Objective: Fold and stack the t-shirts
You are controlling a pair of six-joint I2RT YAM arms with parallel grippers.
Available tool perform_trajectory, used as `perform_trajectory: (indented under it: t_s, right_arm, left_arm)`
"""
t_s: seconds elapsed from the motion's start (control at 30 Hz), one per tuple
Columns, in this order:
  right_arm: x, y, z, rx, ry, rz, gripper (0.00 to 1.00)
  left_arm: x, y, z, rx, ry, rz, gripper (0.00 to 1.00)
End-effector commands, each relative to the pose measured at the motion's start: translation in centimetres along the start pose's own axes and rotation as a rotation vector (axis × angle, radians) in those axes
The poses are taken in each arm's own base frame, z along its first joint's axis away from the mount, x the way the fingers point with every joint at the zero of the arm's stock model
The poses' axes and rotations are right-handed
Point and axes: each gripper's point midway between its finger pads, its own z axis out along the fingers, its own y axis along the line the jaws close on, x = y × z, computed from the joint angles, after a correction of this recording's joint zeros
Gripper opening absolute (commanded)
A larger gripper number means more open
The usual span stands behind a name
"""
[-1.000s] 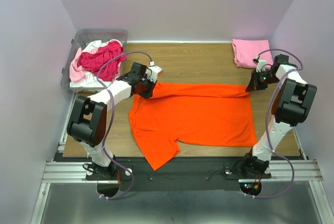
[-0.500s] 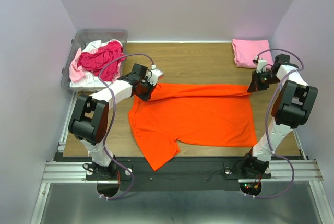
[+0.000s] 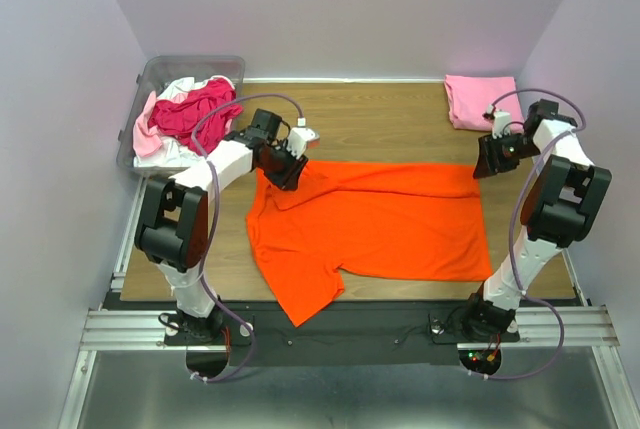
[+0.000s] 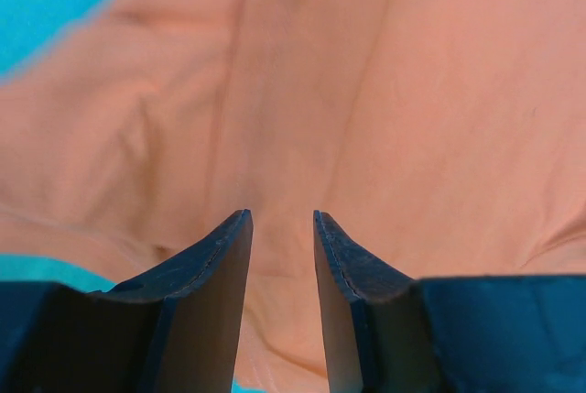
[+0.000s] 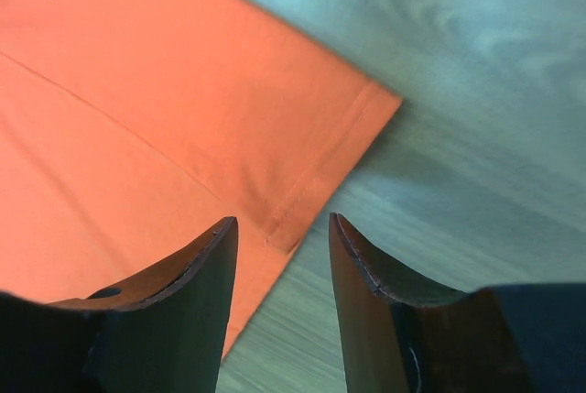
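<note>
A bright orange t-shirt (image 3: 370, 219) lies spread on the wooden table, its far edge folded over toward me. My left gripper (image 3: 287, 171) hovers at the shirt's far left corner, open, with only orange cloth (image 4: 366, 91) beneath the gap. My right gripper (image 3: 487, 161) is open just above the far right corner (image 5: 362, 118), nothing between its fingers. A folded light pink t-shirt (image 3: 480, 99) rests at the back right. Crimson, pale pink and white shirts (image 3: 190, 114) are heaped in the bin.
A clear plastic bin (image 3: 160, 74) stands at the back left corner. Purple walls enclose the table (image 3: 380, 119) on three sides. One orange sleeve (image 3: 305, 299) hangs over the near table edge by the metal rail (image 3: 350, 327).
Both grippers have opened and let go of the shirt's far edge. That edge now lies flat on the shirt. The left gripper has barely shifted.
</note>
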Motion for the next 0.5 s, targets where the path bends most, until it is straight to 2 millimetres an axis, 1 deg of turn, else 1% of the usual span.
perform_trajectory:
  t_s: [0.0, 0.07, 0.17, 0.3, 0.47]
  right_arm:
    - [-2.3, 1.1, -1.7, -0.031, -0.062, 0.008, 0.49]
    - [-2.1, 1.1, -1.0, -0.047, -0.049, 0.038, 0.48]
    - [-2.1, 1.7, -0.4, -0.069, -0.041, 0.056, 0.47]
    - [-2.5, 2.3, 0.1, -0.087, -0.04, 0.066, 0.46]
    - [-1.9, 2.2, 0.9, -0.094, -0.016, 0.09, 0.46]
  left_arm:
    - [-3.7, 0.5, 0.0, 0.037, -0.068, -0.004, 0.45]
    - [-4.0, 1.2, 1.0, 0.038, -0.064, -0.017, 0.45]
    - [-4.3, 1.6, 2.0, 0.041, -0.056, -0.035, 0.47]
    - [-5.0, 1.0, 3.2, 0.112, -0.068, -0.048, 0.49]
    - [-5.0, 0.4, 4.5, 0.167, -0.062, -0.08, 0.51]
